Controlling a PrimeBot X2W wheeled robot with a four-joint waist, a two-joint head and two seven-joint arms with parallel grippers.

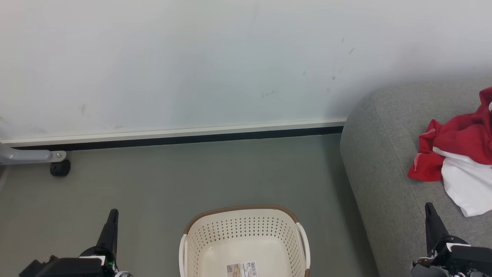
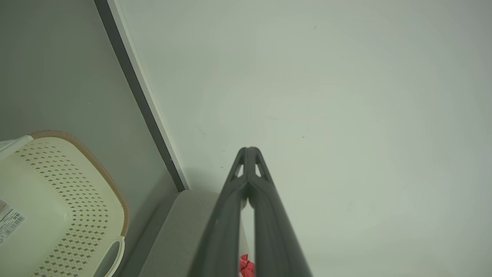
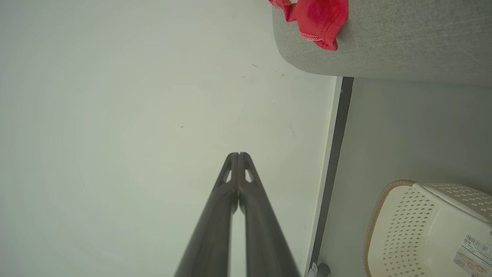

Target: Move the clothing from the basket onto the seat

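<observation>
The clothing (image 1: 457, 154), red fabric over white cloth, lies bunched on the grey seat (image 1: 380, 161) at the right. A red fold of the clothing (image 3: 319, 17) stops short of the seat's rounded edge (image 3: 403, 46). On the floor at bottom centre stands the cream basket (image 1: 244, 234) with its brown rim; only a label sticker (image 1: 242, 269) shows inside. My left gripper (image 1: 113, 215) is shut at the lower left, left of the basket. My right gripper (image 1: 429, 209) is shut at the lower right, in front of the seat. Both wrist views show fingertips pressed together, left gripper (image 2: 249, 150), right gripper (image 3: 238, 156), holding nothing.
A pale wall (image 1: 192, 65) with a dark skirting strip (image 1: 184, 139) runs behind the grey floor (image 1: 192, 181). A grey metal leg with a black caster (image 1: 59, 168) stands at the far left by the wall.
</observation>
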